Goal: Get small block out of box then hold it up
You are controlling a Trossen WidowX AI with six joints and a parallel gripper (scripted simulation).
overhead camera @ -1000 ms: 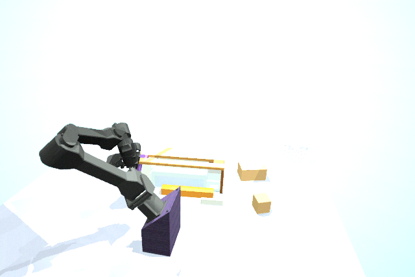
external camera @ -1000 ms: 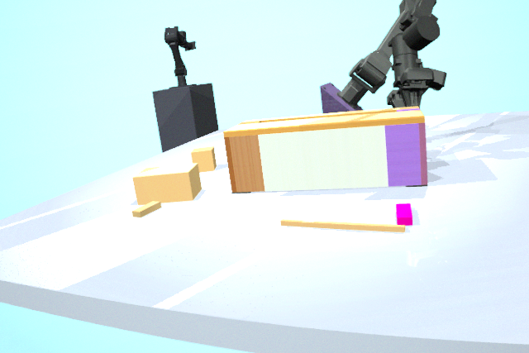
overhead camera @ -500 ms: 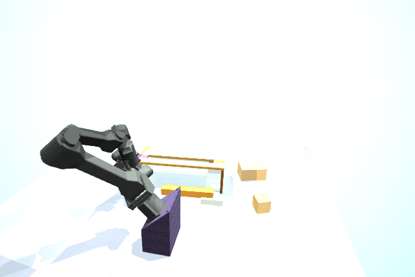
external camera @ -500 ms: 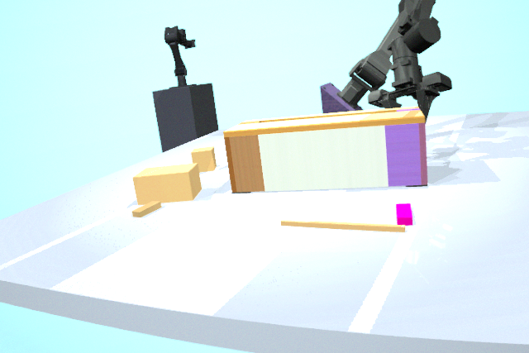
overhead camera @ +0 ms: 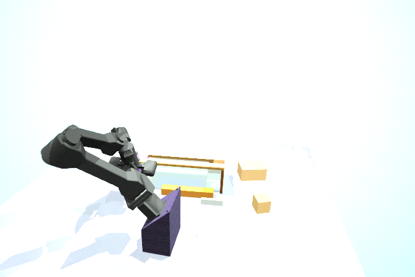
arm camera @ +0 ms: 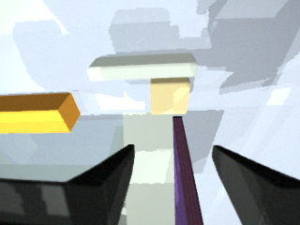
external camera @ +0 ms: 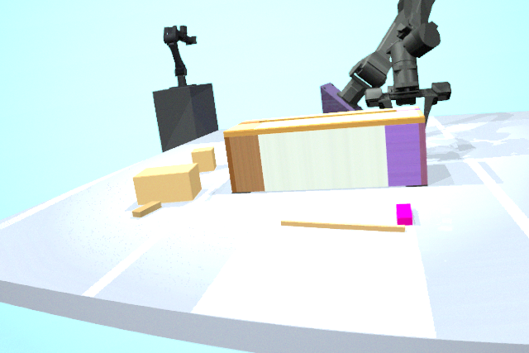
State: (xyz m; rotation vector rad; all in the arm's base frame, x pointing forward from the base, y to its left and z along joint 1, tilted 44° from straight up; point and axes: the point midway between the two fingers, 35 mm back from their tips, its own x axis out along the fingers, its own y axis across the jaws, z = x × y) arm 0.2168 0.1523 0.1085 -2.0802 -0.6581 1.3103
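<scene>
The box (overhead camera: 221,181) (external camera: 324,159) stands upright, with a clear front and a purple end. In the wrist view a small tan block (arm camera: 170,97) sits outside the box front near the purple end, against a pale bar (arm camera: 141,70). The arm hides this block in the top view, and the box hides it in the exterior view. My gripper (arm camera: 172,150) is open and points down at the purple end. The purple end wall (arm camera: 182,178) shows between its fingers, with no block there. The box hides the fingertips in the exterior view.
An orange bar (overhead camera: 187,192) (arm camera: 33,114) lies along the box front. A larger tan block (overhead camera: 251,171) (external camera: 166,184) and a tan cube (overhead camera: 261,203) (external camera: 203,159) stand beyond the brown end. Behind the box lie a magenta block (external camera: 404,214) and a thin stick (external camera: 341,226).
</scene>
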